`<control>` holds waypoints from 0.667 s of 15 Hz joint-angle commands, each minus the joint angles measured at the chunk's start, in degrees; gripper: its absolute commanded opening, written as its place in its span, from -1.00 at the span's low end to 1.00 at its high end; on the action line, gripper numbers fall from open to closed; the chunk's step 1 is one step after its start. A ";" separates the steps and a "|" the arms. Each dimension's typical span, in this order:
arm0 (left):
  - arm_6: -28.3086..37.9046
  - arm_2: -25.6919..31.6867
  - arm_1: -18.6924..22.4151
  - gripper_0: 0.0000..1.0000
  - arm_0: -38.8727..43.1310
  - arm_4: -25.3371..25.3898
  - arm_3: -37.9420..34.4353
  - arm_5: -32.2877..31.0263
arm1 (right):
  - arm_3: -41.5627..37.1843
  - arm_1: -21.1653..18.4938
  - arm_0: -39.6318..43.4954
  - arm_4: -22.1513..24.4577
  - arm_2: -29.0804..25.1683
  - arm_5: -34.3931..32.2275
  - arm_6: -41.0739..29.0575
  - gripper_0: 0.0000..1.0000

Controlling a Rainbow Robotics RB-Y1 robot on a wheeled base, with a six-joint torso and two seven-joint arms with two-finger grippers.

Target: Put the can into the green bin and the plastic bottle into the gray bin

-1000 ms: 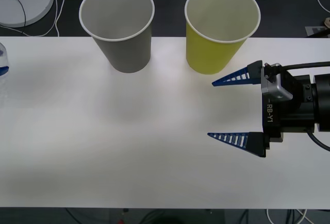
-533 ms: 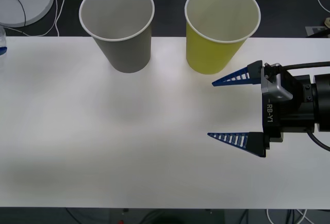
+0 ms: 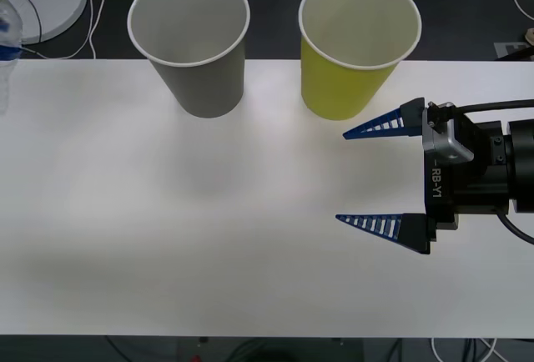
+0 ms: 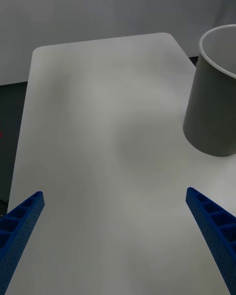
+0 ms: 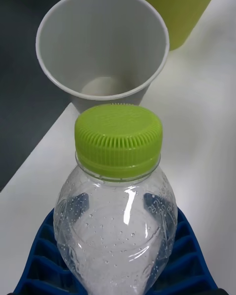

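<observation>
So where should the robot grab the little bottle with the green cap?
Around its clear body, just below the cap, squeezing from the two sides. That is how the left gripper holds the plastic bottle now: blue fingers hug the wide, rounded body, leaving the lime cap free and pointing toward the gray bin. The crinkly body probably gives a little, which should help grip.

Two large paper cups stand at the far side of one white table [image 3: 209,237]: one gray bin [image 3: 193,41] and one green bin [image 3: 355,41]. One plastic bottle [image 5: 118,216] with one lime-green cap [image 5: 118,140] is present. Two blue-fingered grippers are counted: the left gripper [image 5: 115,263] and the right gripper [image 3: 342,177].
</observation>
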 commanded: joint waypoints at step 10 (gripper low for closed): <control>0.91 -28.35 -2.64 -1.00 -32.25 -2.41 13.65 -3.51 | 0.00 0.00 0.00 0.00 0.00 0.00 0.00 1.00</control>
